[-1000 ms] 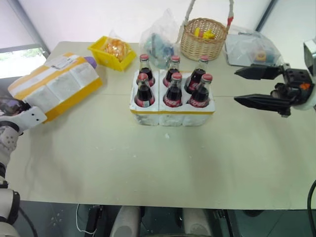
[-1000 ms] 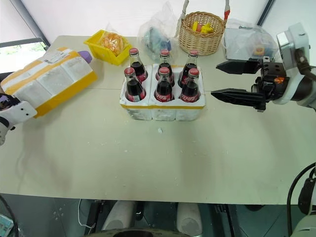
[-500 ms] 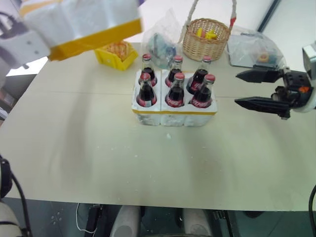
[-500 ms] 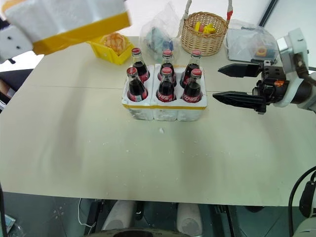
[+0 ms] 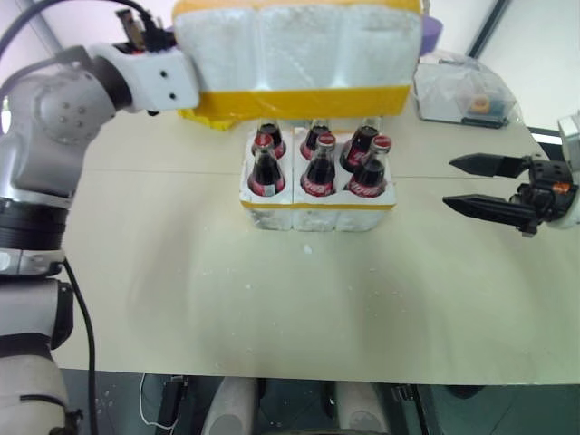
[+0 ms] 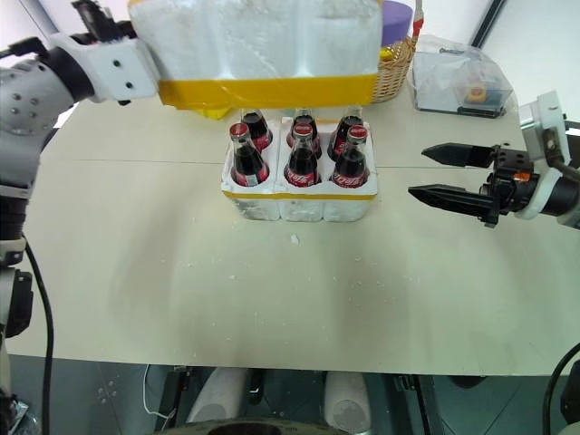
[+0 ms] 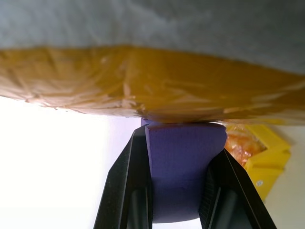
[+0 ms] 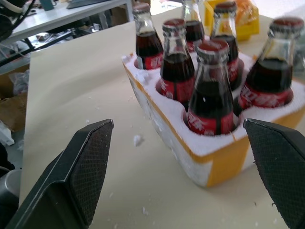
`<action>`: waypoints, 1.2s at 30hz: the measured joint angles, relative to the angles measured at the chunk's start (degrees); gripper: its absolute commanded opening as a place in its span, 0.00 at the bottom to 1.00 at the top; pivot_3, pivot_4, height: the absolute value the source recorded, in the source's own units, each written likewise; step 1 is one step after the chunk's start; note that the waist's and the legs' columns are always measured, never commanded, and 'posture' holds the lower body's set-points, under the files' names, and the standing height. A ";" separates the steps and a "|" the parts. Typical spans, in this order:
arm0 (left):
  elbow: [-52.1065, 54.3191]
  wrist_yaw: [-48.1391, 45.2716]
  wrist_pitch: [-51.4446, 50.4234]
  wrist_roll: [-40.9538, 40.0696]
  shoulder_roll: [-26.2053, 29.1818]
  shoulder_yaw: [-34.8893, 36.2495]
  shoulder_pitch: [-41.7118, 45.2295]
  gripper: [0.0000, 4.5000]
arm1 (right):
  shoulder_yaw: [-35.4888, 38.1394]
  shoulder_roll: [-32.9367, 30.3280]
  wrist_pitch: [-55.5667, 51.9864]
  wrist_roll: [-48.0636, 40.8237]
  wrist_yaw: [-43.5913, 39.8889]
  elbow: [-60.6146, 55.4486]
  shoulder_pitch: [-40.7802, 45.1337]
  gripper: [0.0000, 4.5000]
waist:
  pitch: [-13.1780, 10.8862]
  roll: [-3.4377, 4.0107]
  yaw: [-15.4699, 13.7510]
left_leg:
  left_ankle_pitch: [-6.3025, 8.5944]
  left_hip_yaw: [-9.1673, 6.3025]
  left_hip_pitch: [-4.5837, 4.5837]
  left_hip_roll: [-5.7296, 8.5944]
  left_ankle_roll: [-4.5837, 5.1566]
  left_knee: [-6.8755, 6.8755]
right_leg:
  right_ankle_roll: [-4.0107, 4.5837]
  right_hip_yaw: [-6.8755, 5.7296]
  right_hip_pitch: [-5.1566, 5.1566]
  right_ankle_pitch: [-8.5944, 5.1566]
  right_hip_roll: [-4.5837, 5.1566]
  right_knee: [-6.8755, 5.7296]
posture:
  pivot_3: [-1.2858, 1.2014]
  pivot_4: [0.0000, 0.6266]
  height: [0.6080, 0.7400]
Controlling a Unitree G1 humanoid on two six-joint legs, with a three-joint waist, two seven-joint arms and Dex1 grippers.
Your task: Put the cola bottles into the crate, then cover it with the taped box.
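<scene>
Table [image 5: 181, 299]: box [image 5: 299, 54], light, crumbly foam; your left gripper [image 7: 183, 191] clamped on purple end; right gripper [image 5: 485, 186] wide open, empty.

This looks like a robotics lab or test room rather than a home or shop; a plain beige worktop [image 5: 272, 308] stands alone on a dark floor, with cables hanging below its front edge; the things on it read as staged props: a wicker basket [image 6: 391, 68], a yellow plastic bin [image 7: 259, 160], clear plastic containers [image 5: 464, 91] and a foam crate [image 6: 299, 198] of cola bottles [image 6: 301, 156], with foam crumbs scattered over the surface; behind runs a bare white wall with dark diagonal framing and a window at the left; the right wrist view shows further grey tables [image 8: 57, 14] with cables and cardboard beside them.
</scene>
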State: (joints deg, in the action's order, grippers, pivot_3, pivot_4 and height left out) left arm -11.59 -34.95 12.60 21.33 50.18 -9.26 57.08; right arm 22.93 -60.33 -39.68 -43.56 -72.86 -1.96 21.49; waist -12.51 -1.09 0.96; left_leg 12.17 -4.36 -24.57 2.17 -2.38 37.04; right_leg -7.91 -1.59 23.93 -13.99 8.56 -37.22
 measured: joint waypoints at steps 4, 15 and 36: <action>2.70 0.48 0.18 3.21 -1.41 -1.23 -2.31 0.19 | 0.43 1.13 0.18 -0.03 1.21 -0.14 -1.38 1.00 | 0.00 0.00 0.05 | 0.00 0.00 0.03 0.00 0.00 0.02 | 0.00 0.00 -0.02 0.00 -0.01 -0.01 | 0.52 0.24 0.98; 11.43 4.18 -3.71 15.79 -4.14 -3.84 -13.40 0.19 | 0.48 3.90 0.09 -0.69 4.70 -2.36 -1.69 1.00 | 0.00 0.00 -0.16 | 0.00 -0.08 0.11 0.00 0.01 0.02 | 0.00 -0.01 -0.17 0.00 -0.03 0.05 | 0.52 0.24 0.98; 14.77 10.06 6.06 21.39 1.69 -2.16 -22.51 0.99 | -0.09 5.18 0.01 -1.70 5.31 -2.40 -1.87 1.00 | 0.01 0.02 0.04 | 0.02 -0.10 0.17 0.00 0.03 -0.01 | 0.00 -0.01 -0.22 0.00 -0.03 0.09 | 0.52 0.24 0.98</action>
State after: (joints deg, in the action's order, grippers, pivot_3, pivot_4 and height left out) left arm 3.18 -24.89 18.66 42.72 51.87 -11.43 34.57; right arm 22.84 -55.15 -39.67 -45.26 -67.55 -4.36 19.61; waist -12.50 -1.07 1.00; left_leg 12.19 -4.45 -24.39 2.17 -2.35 37.03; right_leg -7.91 -1.61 23.71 -14.00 8.53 -37.13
